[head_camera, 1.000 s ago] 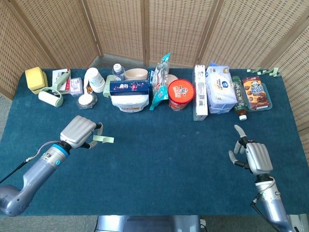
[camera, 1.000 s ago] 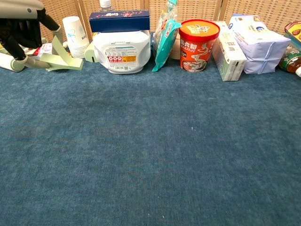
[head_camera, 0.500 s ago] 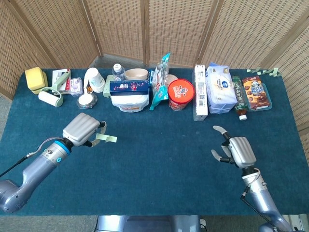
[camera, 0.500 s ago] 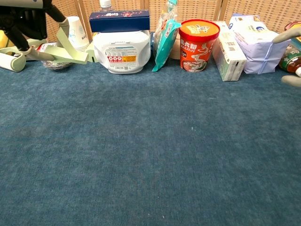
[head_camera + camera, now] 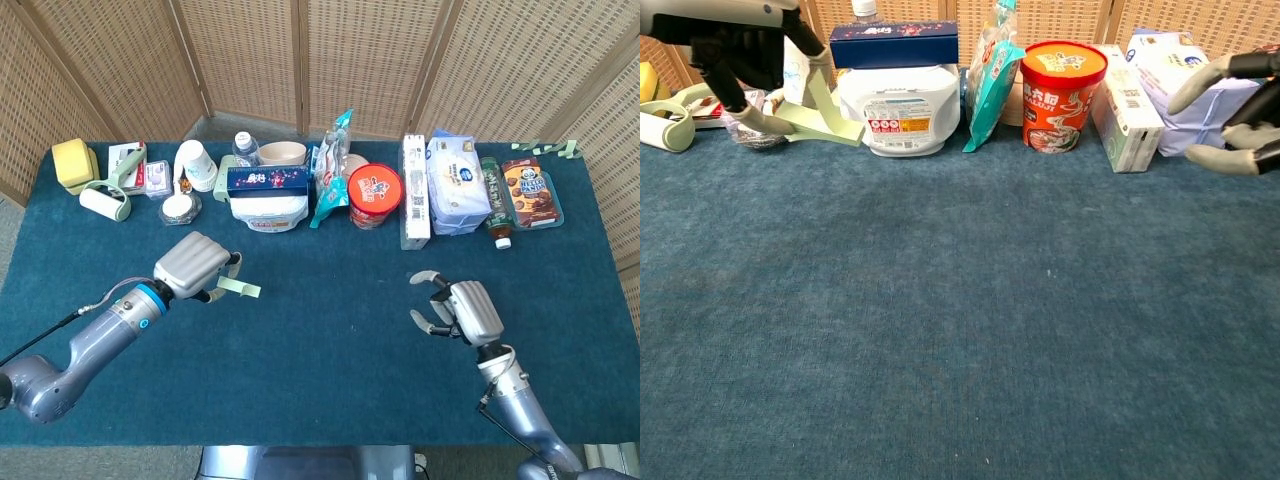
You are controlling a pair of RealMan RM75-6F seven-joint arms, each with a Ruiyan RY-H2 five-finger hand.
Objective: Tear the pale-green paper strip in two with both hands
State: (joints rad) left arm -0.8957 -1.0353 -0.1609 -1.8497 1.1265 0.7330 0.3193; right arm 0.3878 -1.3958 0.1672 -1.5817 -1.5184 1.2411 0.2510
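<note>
Left hand (image 5: 196, 266) pinches pale-green paper strip (image 5: 238, 288); right hand (image 5: 462, 309) spread, empty; labels unreadable.

A red noodle cup (image 5: 374, 195), a teal snack bag (image 5: 331, 170), a white tub (image 5: 899, 109) and paper cups (image 5: 196, 164) line the blue tabletop's (image 5: 330, 340) far edge.

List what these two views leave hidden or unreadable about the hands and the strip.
- Left hand: head view shows only its back, hiding where the fingers pinch the strip; chest view cuts it off at the top edge.
- Strip: its held end is covered by the fingers in both views.
- Right hand: chest view cuts it at the right edge, leaving only fingertips.
- Box print: too small to read from the head.
</note>
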